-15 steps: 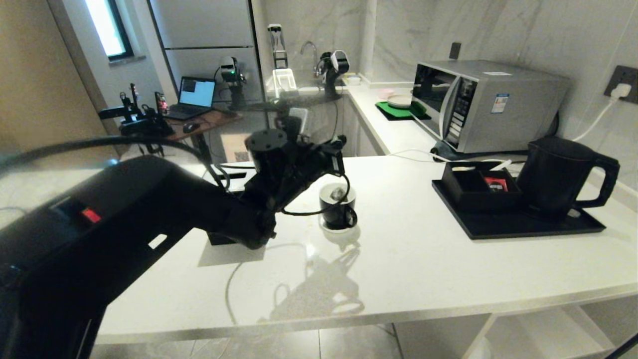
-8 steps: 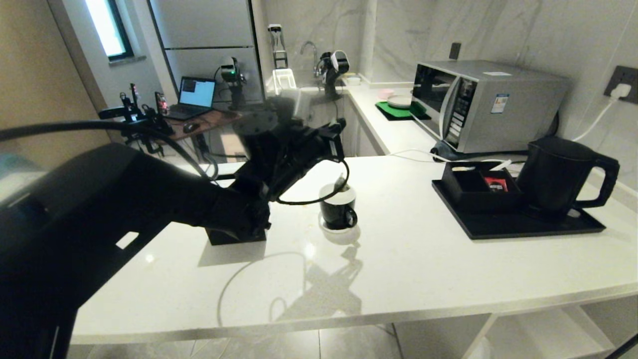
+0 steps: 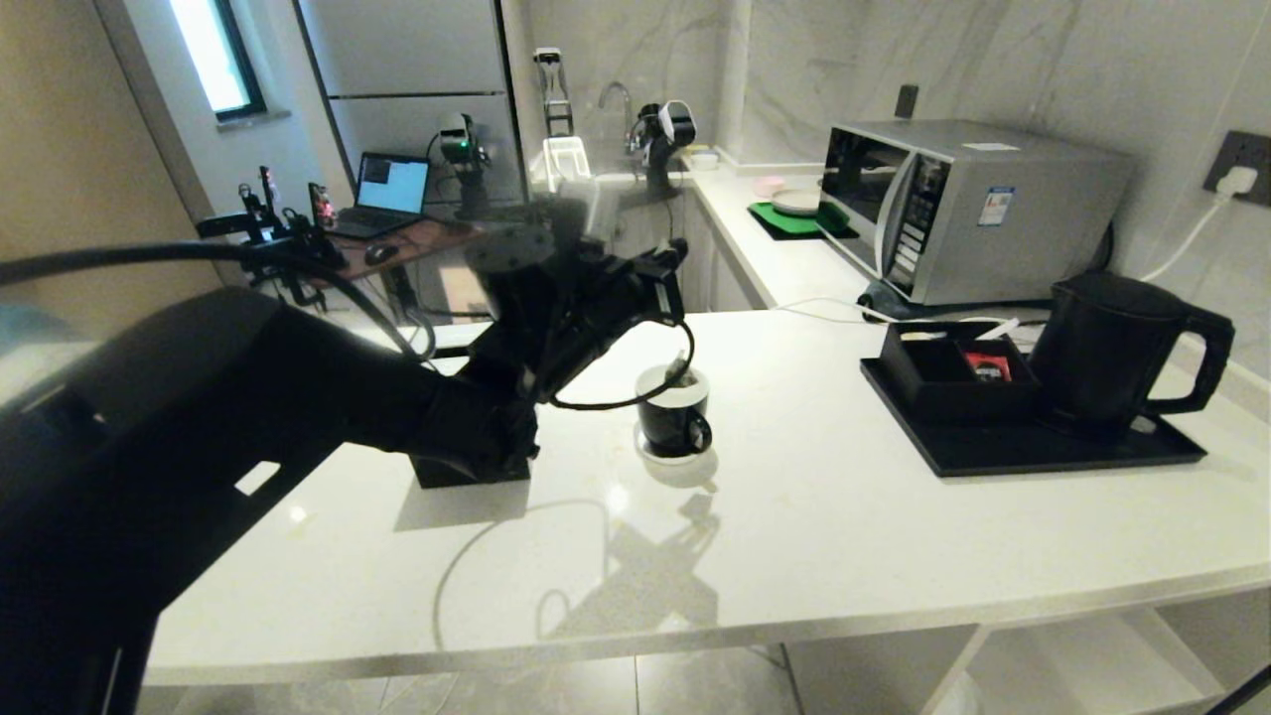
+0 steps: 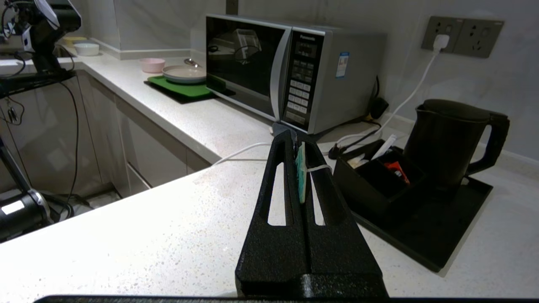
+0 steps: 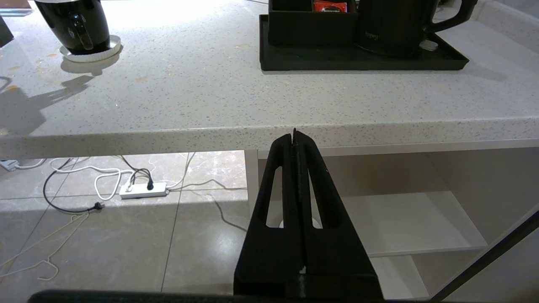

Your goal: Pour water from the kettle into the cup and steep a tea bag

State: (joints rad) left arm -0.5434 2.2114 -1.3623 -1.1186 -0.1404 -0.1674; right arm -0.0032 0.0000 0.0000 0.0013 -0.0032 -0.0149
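While the left claw (image 4: 300, 145) hangs above the cup (image 3: 672, 416), its fingers are pressed together on a small green paper tag (image 4: 300, 176) with a white string (image 4: 316, 168) running off it. In the head view a pale shape (image 3: 678, 369) shows at the cup's rim under the claw, but whether that is the tea bag cannot be told. The cup, black outside and white inside, stands on its small white saucer (image 3: 646, 453) near the middle of the white worktop (image 3: 844, 536), its loop handle facing the near edge. Just beside it on the robot's left sits a black cube-shaped box (image 3: 467, 471), mostly hidden by the arm.

The kettle (image 3: 1117, 350) stands upright on a black tray (image 3: 1003, 449) well apart from the cup, on the robot's right, its handle pointing away from the cup. On the same tray, touching the kettle's side, a black organiser box (image 3: 943, 382) holds a red packet (image 3: 987, 366). A silver microwave (image 3: 958, 209) stands behind the tray against the wall.

The right claw (image 5: 294, 139) is parked below the worktop's edge, fingers pressed together on nothing.
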